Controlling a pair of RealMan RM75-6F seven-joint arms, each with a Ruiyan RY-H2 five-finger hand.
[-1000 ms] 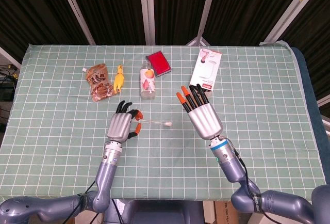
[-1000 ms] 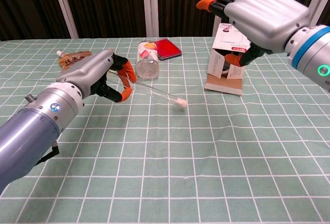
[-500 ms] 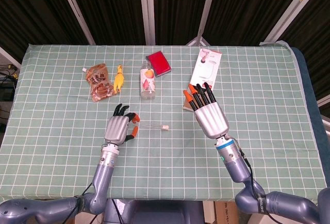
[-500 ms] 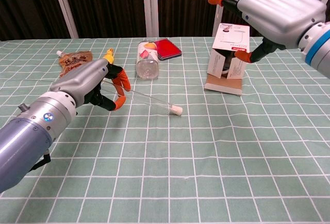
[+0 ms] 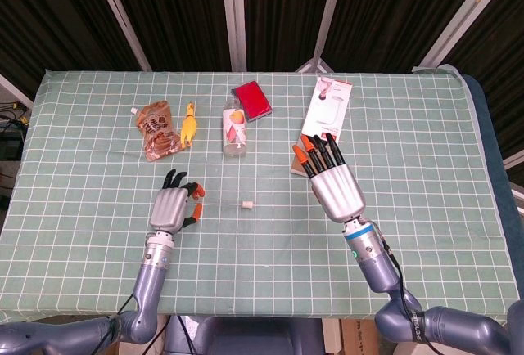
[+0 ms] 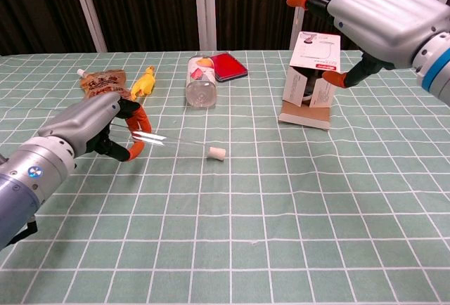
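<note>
Left hand (image 6: 88, 126) pinching a clear stoppered tube (image 6: 184, 145) at one end, fingers (image 6: 138, 117) clamped on it, tube slanting low over the desk (image 5: 426, 167), white stopper (image 5: 246, 204) rightward. Best kept level, pinch firm, clear of the bottle (image 5: 234, 127) behind. Right hand (image 5: 330, 177) raised, fingers apart, holding nothing, near a white carton (image 6: 311, 76). Green checked cloth; dark slatted wall behind.

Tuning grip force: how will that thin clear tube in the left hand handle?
Probably light: the left hand pinches the clear tube by one end and it stays straight, so fairly stiff. Looks thin-walled, maybe fragile. Round body would likely roll on the table cloth.
</note>
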